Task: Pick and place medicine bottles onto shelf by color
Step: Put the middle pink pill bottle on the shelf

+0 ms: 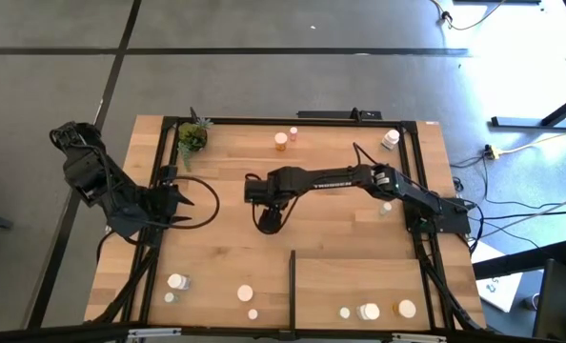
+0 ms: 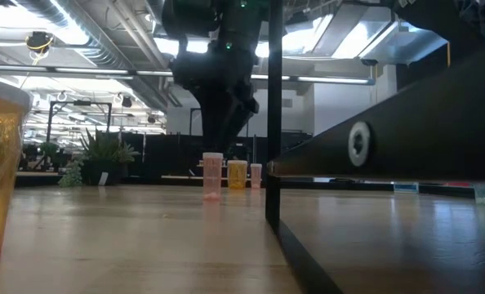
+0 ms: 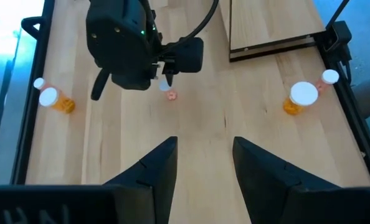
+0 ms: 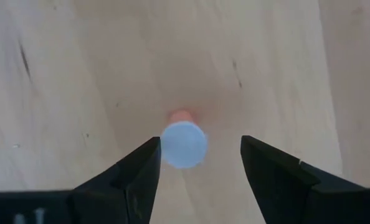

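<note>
Three white-capped medicine bottles (image 1: 369,311) already stand on the light-wood shelf panel (image 1: 359,276) at five o'clock. Mid-table, the right gripper (image 4: 197,163), fingers open, hovers above a small pink-bodied white-capped bottle (image 4: 184,143), ungrasped. Several wait elsewhere. The left gripper (image 3: 203,163) idles open at nine o'clock.

This looks like a robotics lab or open industrial workspace. The low view shows an exposed ceiling (image 2: 79,49) with bare ducts, pipes and strip lights above rows of dark desks (image 2: 144,163). From above, a grey concrete floor (image 1: 264,24) marked with dark lines surrounds the wooden surface (image 1: 226,248), and loose cables (image 1: 512,152) trail beside it.
</note>
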